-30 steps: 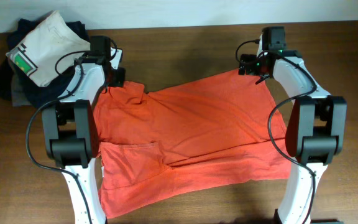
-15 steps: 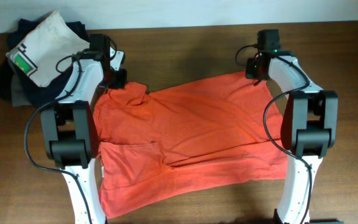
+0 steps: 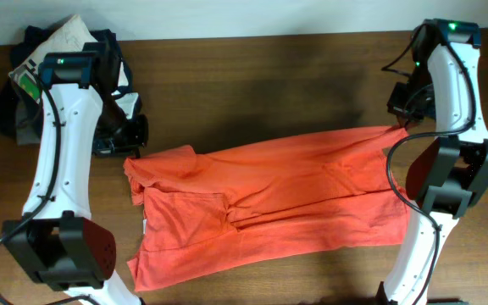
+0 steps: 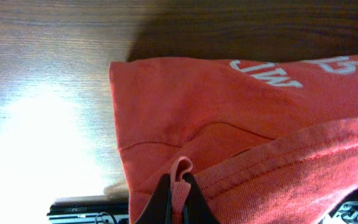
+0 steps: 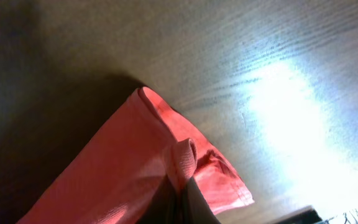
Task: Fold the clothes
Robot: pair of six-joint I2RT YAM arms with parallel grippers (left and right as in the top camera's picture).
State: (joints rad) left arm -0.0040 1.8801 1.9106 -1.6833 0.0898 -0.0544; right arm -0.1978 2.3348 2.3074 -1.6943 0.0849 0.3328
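T-shirt (image 3: pixel 261 199): orange-red, stretched across the middle of the table (image 3: pixel 252 76), its lower part lying flat.
Left gripper (image 4: pixel 178 190): pinching a small fold of the shirt's left edge.
Right gripper (image 5: pixel 182 180): pinching the shirt's right corner.
Upper left: white shirt (image 3: pixel 64 41) on dark garments (image 3: pixel 5 114).

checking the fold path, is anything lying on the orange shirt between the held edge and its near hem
Nothing visible does. The left claw and right claw pinch the far edge of the orange-red T-shirt; the cloth down to its near hem is bare. The other clothes sit at far left.
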